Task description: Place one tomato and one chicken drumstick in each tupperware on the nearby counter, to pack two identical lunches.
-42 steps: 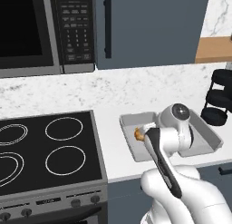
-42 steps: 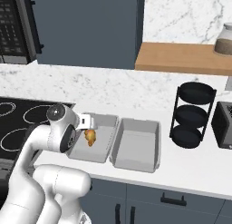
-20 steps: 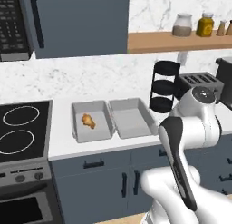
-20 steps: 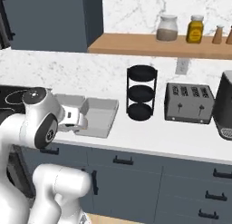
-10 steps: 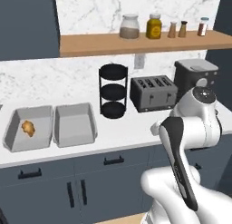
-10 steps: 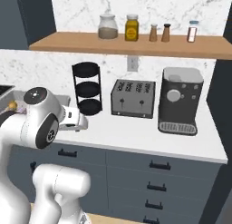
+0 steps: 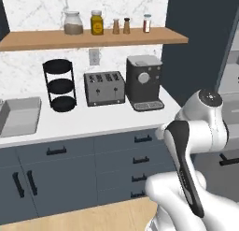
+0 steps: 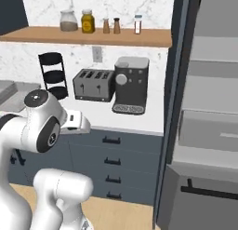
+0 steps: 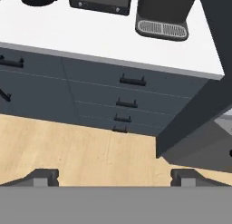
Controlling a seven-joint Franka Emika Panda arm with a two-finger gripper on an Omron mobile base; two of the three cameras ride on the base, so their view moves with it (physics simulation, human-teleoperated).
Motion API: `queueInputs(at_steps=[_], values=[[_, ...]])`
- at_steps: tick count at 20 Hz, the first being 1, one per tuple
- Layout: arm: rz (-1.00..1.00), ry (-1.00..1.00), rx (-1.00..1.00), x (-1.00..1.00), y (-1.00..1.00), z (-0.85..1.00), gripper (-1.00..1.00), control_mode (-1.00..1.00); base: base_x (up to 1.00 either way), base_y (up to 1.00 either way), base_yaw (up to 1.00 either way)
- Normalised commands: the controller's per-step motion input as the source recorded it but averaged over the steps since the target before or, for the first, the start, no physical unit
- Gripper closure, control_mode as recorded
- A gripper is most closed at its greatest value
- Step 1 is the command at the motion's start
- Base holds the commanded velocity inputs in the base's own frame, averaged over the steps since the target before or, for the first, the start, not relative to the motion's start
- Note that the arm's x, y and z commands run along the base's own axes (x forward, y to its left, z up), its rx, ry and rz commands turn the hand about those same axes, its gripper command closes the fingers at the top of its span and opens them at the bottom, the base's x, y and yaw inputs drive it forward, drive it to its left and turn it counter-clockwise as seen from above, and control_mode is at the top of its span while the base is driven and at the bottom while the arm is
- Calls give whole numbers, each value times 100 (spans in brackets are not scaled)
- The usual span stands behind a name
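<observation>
Two light-grey plastic tupperwares sit at the far left of the long white counter (image 7: 93, 122), then the black three-tier rack (image 7: 60, 85), grey toaster (image 7: 104, 87), dark coffee machine (image 7: 144, 83) and, rightmost, the open fridge (image 8: 209, 108). Our gripper (image 9: 115, 177) hangs spread wide and empty, so we judge we should square up to the fridge before reaching.

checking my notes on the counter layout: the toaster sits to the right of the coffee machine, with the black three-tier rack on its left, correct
Not quite: the toaster sits to the left of the coffee machine, between it and the black three-tier rack. The left base view shows this order along the counter.
</observation>
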Motion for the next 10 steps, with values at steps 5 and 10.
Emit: queueInputs(at_steps=[5,10], values=[[0,0,0,0,0,0,-100,100,0,-100,0],[0,0,0,0,0,0,-100,100,8,-100,0]])
